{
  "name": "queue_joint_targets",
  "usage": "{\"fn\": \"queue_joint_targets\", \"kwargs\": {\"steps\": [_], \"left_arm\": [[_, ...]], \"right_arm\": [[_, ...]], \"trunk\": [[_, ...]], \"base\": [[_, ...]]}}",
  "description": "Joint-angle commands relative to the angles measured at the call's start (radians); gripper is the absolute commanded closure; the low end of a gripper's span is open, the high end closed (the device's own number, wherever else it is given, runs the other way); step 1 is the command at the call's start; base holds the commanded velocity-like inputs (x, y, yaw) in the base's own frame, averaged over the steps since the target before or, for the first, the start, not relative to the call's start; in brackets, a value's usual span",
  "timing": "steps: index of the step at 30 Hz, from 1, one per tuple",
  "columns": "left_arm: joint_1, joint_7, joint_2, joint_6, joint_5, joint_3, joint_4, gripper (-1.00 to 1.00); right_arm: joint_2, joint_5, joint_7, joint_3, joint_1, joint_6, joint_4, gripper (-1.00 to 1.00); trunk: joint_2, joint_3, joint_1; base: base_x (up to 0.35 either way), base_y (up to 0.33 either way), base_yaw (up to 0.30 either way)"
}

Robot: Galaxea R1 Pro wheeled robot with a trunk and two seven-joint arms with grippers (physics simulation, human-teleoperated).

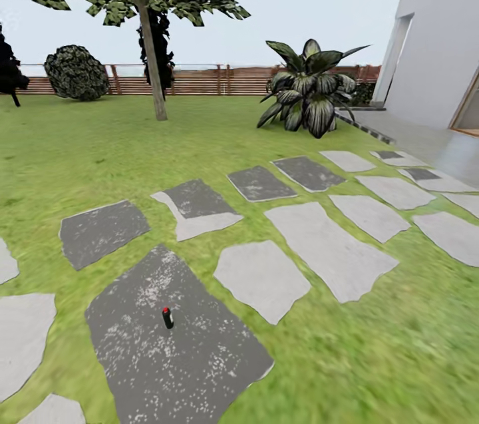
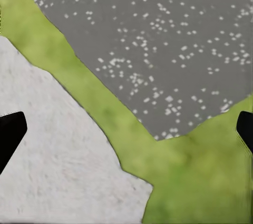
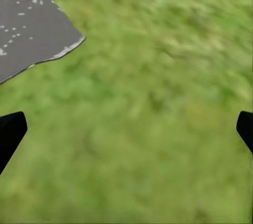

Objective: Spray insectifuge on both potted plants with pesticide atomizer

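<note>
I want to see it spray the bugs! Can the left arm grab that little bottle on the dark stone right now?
Probably not yet. The bottle stands alone on the dark stone, nothing blocking it, but the open left gripper is over stone and grass with no bottle between its fingers.

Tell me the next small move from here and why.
Probably roll the base forward toward the pesticide atomizer, which stands upright on the dark speckled stepping stone ahead. Both wrist views show fingertips spread wide with nothing between them, over paving and grass, so nothing is held and the bottle looks out of reach.
</note>
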Motion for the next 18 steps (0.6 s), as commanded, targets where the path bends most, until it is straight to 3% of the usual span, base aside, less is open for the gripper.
{"fn": "queue_joint_targets", "kwargs": {"steps": [1, 14, 18], "left_arm": [[-0.001, 0.0, 0.0, -0.003, 0.001, 0.003, 0.001, -1.0], [-0.019, 0.006, 0.012, 0.0, 0.012, 0.012, -0.027, -1.0], [-0.044, 0.008, 0.012, 0.01, 0.011, 0.011, -0.142, -1.0]], "right_arm": [[0.0, 0.0, 0.0, 0.0, 0.0, -0.003, 0.001, -1.0], [0.001, -0.001, -0.002, -0.002, 0.0, -0.003, -0.016, -1.0], [-0.003, 0.001, -0.001, -0.003, -0.003, -0.002, -0.147, -1.0]], "trunk": [[0.0, -0.001, 0.0], [0.0, -0.001, 0.0], [0.0, -0.001, 0.0]], "base": [[0.173, -0.25, 0.277], [0.2, -0.233, 0.249], [0.061, -0.05, 0.03]]}}
